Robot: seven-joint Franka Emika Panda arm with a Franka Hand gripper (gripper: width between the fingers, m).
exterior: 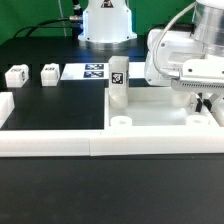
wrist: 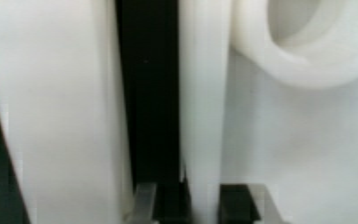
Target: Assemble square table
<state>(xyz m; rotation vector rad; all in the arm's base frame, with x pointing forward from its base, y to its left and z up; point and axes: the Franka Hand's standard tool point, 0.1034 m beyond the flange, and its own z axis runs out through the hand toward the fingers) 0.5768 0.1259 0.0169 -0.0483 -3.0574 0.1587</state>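
While 1 leg (exterior: pixel 118 80) stands at its 11 o'clock corner, the slab (exterior: pixel 150 112) seems mid-alignment.
Fingers (wrist: pixel 155 205) clenched, apparently on its 3 o'clock rim; next, release and fetch a loose leg (exterior: pixel 49 73).

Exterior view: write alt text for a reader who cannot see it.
A robot gripper hangs low over a white square slab with one leg upright at a corner. Two loose legs and the marker board lie nearby on the table.

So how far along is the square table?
Done: one white tagged block leg stands upright on the large white square plastic slab. In hand: shut fingers at the slab's rim. Left: two loose legs lie beside it, unattached.
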